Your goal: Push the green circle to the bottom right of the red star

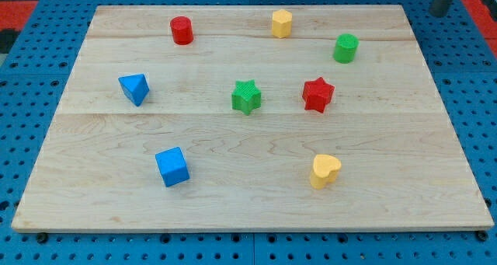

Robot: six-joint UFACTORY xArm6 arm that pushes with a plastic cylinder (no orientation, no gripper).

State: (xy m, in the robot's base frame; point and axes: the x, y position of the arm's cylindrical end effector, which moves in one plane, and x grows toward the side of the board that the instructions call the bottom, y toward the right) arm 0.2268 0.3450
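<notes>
The green circle (345, 48) stands near the view's top right of the wooden board (233, 210). The red star (318, 94) lies below it and a little to the left, with a gap between them. My tip (439, 12) shows at the view's top right corner, just off the board's edge, far to the right of and above the green circle. It touches no block.
A green star (246, 96) sits left of the red star. A yellow heart (324, 171) lies below the red star. A yellow hexagon (281, 22) and a red cylinder (182, 30) are near the top. A blue triangle (134, 88) and a blue cube (172, 166) are at the left.
</notes>
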